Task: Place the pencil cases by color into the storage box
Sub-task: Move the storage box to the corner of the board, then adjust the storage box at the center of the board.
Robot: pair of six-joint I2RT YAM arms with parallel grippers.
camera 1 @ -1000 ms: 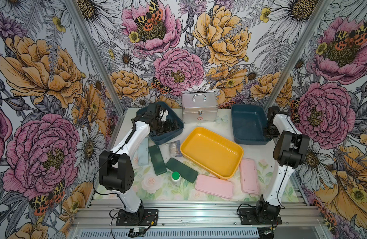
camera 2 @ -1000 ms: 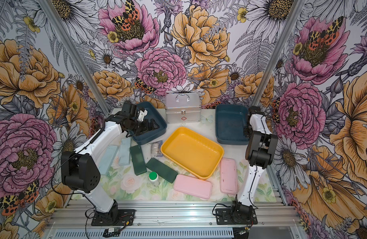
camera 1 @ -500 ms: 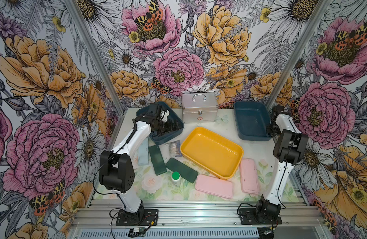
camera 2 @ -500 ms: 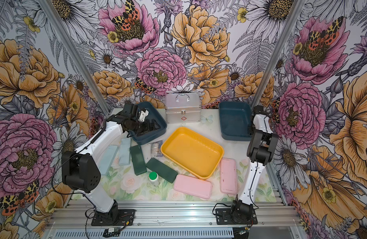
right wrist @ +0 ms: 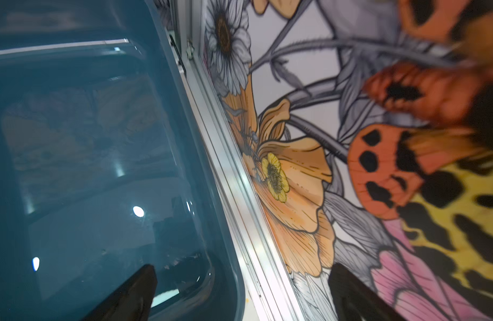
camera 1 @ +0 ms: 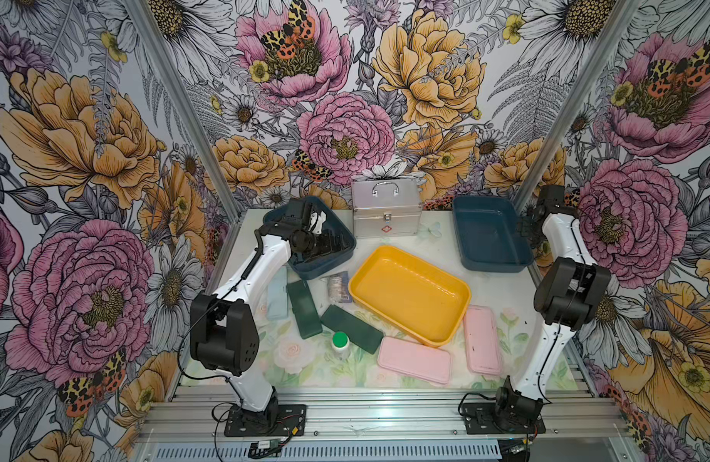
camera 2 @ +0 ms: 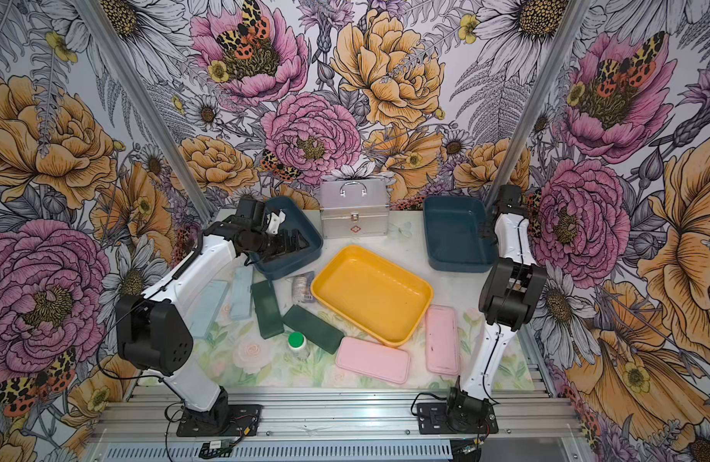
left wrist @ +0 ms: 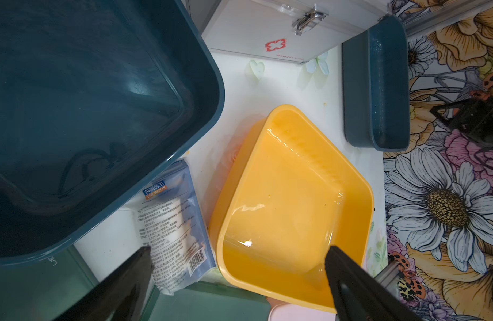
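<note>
A: L gripper (left wrist: 238, 248) – state?
B: Spread wide, nothing in it. Hangs above left blue bin (camera 1: 319, 270), on the side twd yellow tray (camera 1: 409, 296). Wrist cam looks past its fingers (left wrist: 123, 280) at clear packet (left wrist: 178, 230), lying btw bin & tray.
A: R gripper (right wrist: 242, 266)?
B: Wide too, empty. At outer rim of right blue bin (camera 1: 487, 236), back-right of desk (camera 1: 437, 248): one finger over bin's inside, the other past the rim, by the wall frame.
A: Pencil cases?
B: All 6 flat on desk, outside bins & tray. 1st green case (camera 1: 304, 308) just beside packet. 2nd green case (camera 1: 351, 329) angled in front of tray, their ends nearly meeting. 1st blue case (camera 2: 241, 298) & 2nd blue case (camera 2: 207, 308) side by side by L arm, partly hidden under it. 1st pink case (camera 1: 414, 360) just in front of tray's near corner. 2nd pink case (camera 1: 482, 340) beside its right end. Touching or not, can't tell.
A: Other stuff?
B: Green-capped bottle (camera 1: 340, 340) upright, just beside 2nd green case. Silver case (camera 1: 385, 212) at back, btw the 2 bins.
</note>
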